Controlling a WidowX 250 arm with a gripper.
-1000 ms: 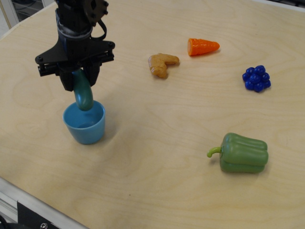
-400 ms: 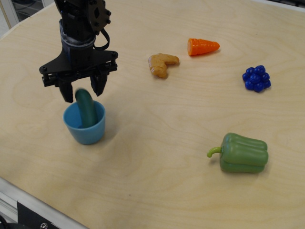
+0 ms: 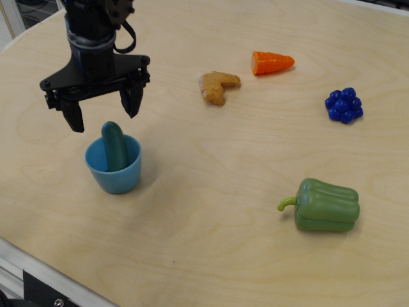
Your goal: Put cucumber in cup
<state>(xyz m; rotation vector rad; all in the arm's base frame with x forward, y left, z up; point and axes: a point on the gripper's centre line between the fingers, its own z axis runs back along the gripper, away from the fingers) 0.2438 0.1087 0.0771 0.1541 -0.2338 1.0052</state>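
Since a moment ago we have let go and lifted: our gripper (image 3: 102, 110) hangs wide open and empty above the cucumber (image 3: 115, 146), standing in the cup (image 3: 115, 171). Top-heavy, it could tip the cup if bumped.

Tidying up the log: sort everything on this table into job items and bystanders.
Job items: cucumber standing in the cup; open pincer above them.
Bystanders: bell pepper, carrot, blue grapes, tan toy piece.
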